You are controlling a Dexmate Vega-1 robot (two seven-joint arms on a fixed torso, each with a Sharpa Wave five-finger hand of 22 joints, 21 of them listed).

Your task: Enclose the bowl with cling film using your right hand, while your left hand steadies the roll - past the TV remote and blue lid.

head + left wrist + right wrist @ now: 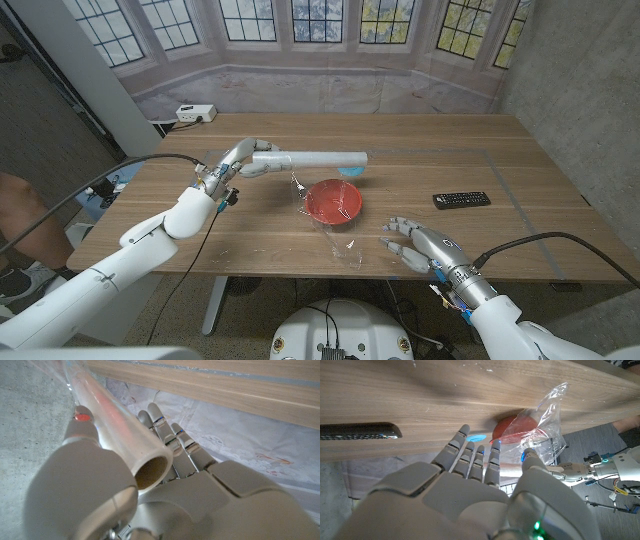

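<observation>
A red bowl (333, 201) sits mid-table, with clear cling film (340, 235) trailing from the roll (310, 159) over it to a crumpled loose end near the front. My left hand (232, 165) grips the roll's left end, holding it above the table behind the bowl. The left wrist view has the roll's open tube end (150, 470) against that hand (210, 500). My right hand (415, 243) is open with fingers spread, just right of the film's loose end. The right wrist view has this hand (470, 490) facing the bowl (512, 427) and film (547, 412).
A black TV remote (461, 200) lies right of the bowl, also in the right wrist view (357, 430). A blue lid (352, 172) peeks from behind the roll. A white power strip (196, 113) sits at the back left. A person's leg (15, 215) is at the left edge.
</observation>
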